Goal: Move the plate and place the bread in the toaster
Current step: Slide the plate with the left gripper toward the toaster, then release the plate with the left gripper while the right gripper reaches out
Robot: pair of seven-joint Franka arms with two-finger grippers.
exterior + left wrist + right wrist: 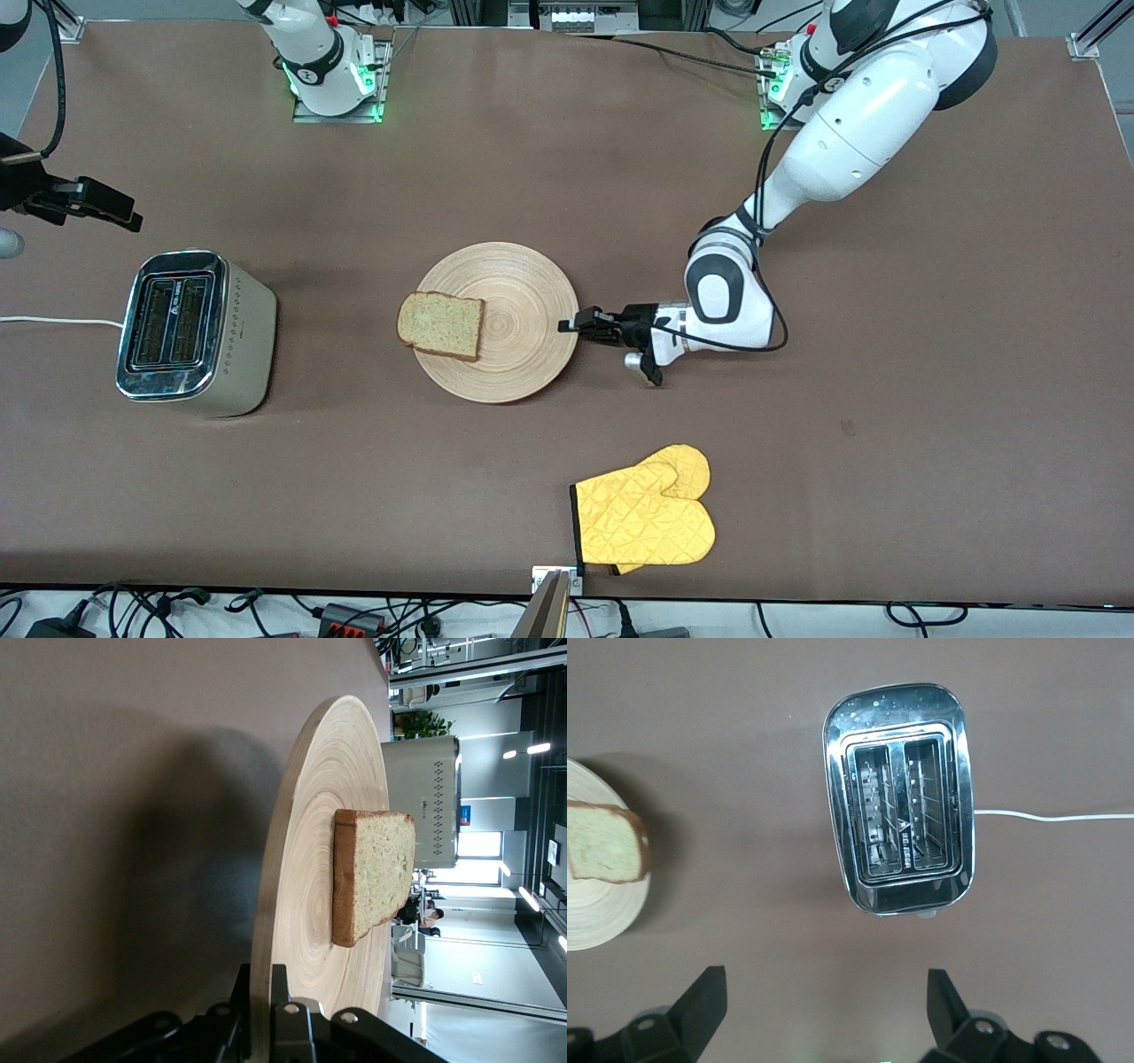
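Light wood with fine ring grain makes up the plate (pixel 518 301), which is held just above the brown bench (pixel 567 177) and serves as the landmark for everything else. On the plate, at the rim toward the right arm's end of the bench, rests the bread (pixel 441 325), a squarish slice with a darker crust, one edge just overhanging the rim. The left tool (pixel 570 325) is low at the plate's rim toward the left arm's end, its fingers (pixel 288 1014) clamped tight on that edge, one above the wood and one under it. The toaster (pixel 197 332) stands apart from the plate toward the right arm's end, chrome top up, both slots showing, its white cord (pixel 62 321) trailing away from the plate. The right tool (pixel 824 997) hangs in the air just beside the toaster, its fingers spread wide with nothing between them. A yellow oven mitt (pixel 644 517) lies nearer to the front camera than the plate, well apart from it.
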